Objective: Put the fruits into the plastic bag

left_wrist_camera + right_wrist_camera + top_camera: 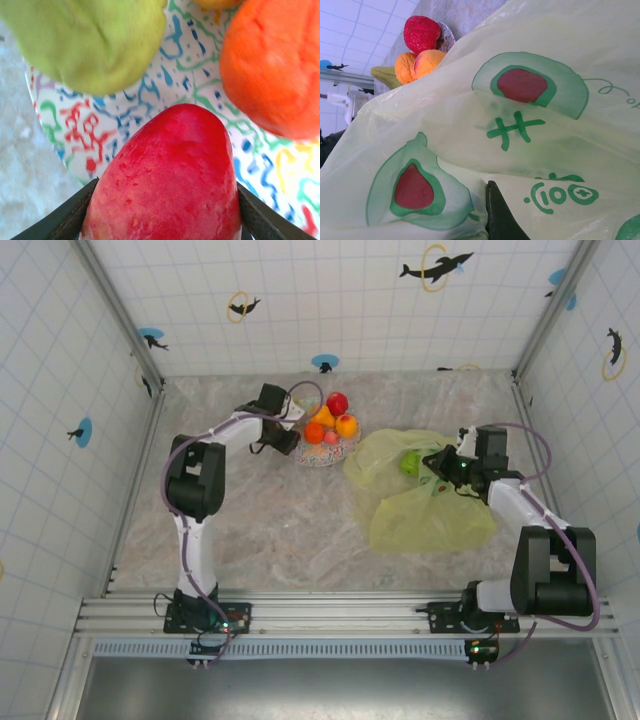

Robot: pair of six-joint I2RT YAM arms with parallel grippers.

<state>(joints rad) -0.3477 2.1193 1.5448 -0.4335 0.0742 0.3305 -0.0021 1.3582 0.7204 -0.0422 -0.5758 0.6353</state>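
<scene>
My left gripper [165, 192] is shut on a red strawberry [170, 150], its dark fingers [75, 215] pressed against both sides, over the patterned plate [150, 105]. A yellow-green pear [95, 40] and an orange [275, 65] lie just beyond it. In the top view the left gripper [285, 440] sits at the plate's left edge, by the red apple [338, 403] and oranges [346, 425]. The yellow-green plastic bag [420, 495] lies to the right with a green apple [410, 464] inside. My right gripper [445, 468] pinches the bag's film [530, 125]; one dark finger [500, 215] shows.
The plate [325, 452] stands mid-table just left of the bag's mouth. Tiled walls with metal posts close in the marble table on three sides. From the right wrist, the red apple [421, 32] and oranges [415, 65] show over the bag's edge.
</scene>
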